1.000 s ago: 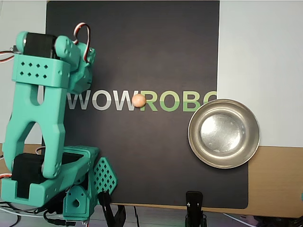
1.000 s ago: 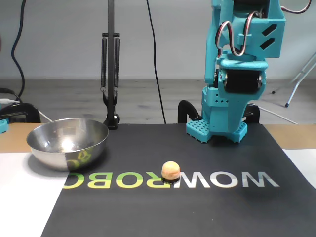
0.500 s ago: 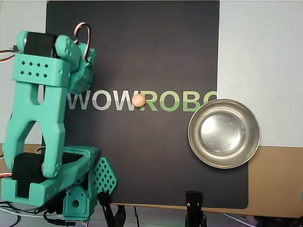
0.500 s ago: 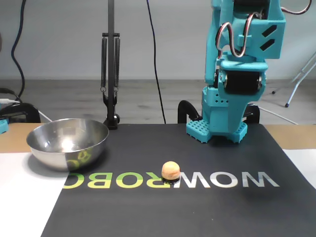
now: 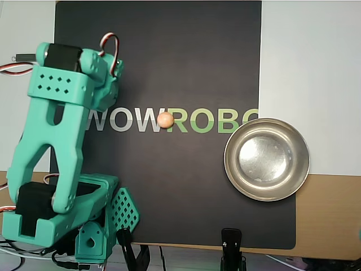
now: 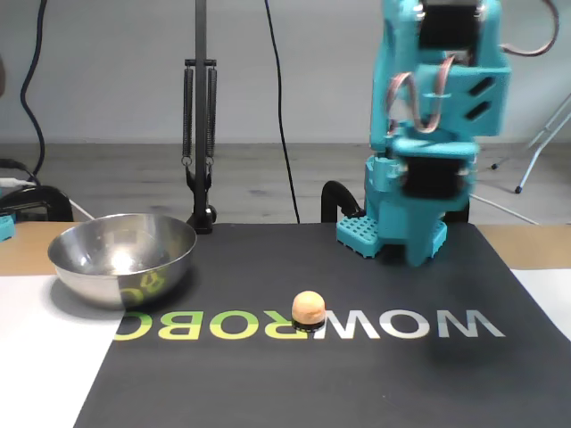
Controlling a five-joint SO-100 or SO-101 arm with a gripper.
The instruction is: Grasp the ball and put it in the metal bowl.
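The small peach-orange ball rests on the black mat among the printed letters, with nothing touching it. The shiny metal bowl stands empty at the mat's right edge in the overhead view and at the left in the fixed view. The teal arm is folded over its base at the mat's left edge in the overhead view. In the fixed view its gripper hangs blurred behind the ball, well clear of it. Its jaws are hidden among the teal parts.
A black mat with large letters covers the table's middle; white sheet and bare wood lie beyond it. A black lamp clamp and cables stand behind the bowl in the fixed view.
The arm's upper section has swung a little toward the mat and looks blurred by motion in the fixed view. Ball and bowl have not moved.
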